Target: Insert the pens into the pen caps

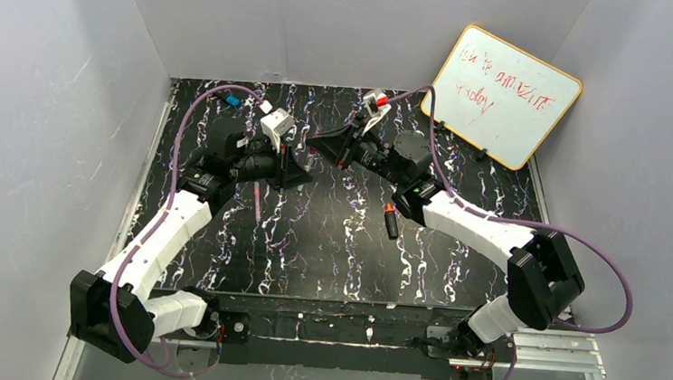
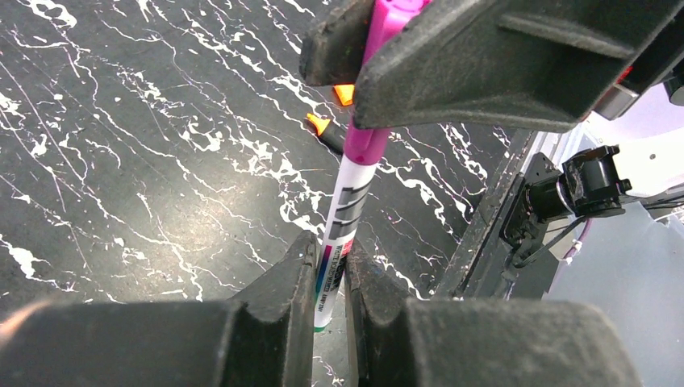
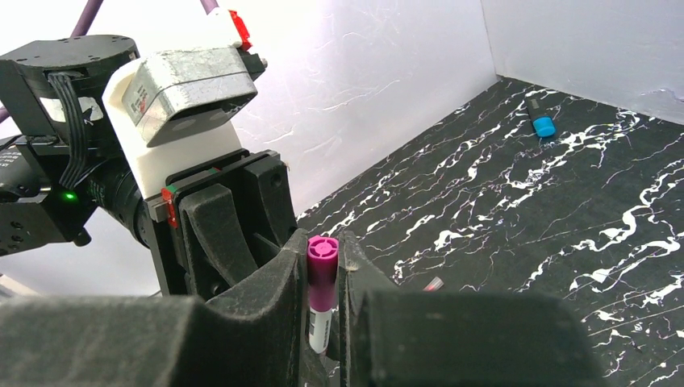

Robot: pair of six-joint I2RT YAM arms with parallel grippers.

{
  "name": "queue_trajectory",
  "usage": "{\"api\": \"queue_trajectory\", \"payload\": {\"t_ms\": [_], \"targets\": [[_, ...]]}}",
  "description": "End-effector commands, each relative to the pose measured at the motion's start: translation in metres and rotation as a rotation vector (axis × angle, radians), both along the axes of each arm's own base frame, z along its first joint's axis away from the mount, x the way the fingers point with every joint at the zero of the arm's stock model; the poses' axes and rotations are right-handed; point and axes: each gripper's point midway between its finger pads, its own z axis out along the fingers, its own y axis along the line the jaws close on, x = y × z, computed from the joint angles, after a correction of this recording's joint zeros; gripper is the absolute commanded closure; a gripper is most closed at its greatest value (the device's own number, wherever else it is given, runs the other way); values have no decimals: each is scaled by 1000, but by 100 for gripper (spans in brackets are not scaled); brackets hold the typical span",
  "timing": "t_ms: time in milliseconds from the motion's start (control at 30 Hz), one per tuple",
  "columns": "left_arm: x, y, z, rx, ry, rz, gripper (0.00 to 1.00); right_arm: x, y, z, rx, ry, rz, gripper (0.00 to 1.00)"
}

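My left gripper (image 2: 329,251) is shut on the lower barrel of the white pen (image 2: 345,211). The pen's upper end sits in the magenta cap (image 3: 321,274), and my right gripper (image 3: 323,243) is shut on that cap. In the top view the two grippers meet tip to tip above the middle of the table, left gripper (image 1: 301,167) and right gripper (image 1: 323,144). The black marker (image 1: 391,222) with an orange-red end lies on the table by the right arm. An orange cap (image 2: 344,93) lies near the marker's tip (image 2: 319,125). A slim pink pen (image 1: 257,205) also lies on the table.
A small black piece with a blue end (image 1: 231,101) lies at the back left. A whiteboard (image 1: 502,94) leans against the wall at the back right. White walls close in the black marbled table (image 1: 327,262) on three sides.
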Motion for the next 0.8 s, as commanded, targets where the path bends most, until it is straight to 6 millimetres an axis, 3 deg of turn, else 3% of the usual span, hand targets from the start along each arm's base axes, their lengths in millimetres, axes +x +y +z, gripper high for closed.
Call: {"api": "queue_trajectory", "payload": {"t_ms": [0, 467, 567, 633, 700, 733, 767], "targets": [[44, 25, 167, -203, -538, 184, 100, -104, 10, -153, -384, 349, 356, 99], [44, 37, 192, -254, -598, 232, 100, -129, 20, -181, -428, 390, 424, 99], [42, 32, 189, -263, -582, 202, 100, -134, 20, -188, -440, 401, 430, 99], [44, 28, 156, -221, -507, 175, 100, -121, 26, -165, -432, 349, 383, 99], [44, 29, 117, -162, -420, 171, 100, -96, 33, -131, -410, 274, 293, 97], [43, 32, 98, -149, -380, 192, 100, -77, 36, -108, -381, 222, 237, 81], [38, 34, 84, -153, -347, 207, 100, -51, 36, -84, -339, 189, 184, 73]]}}
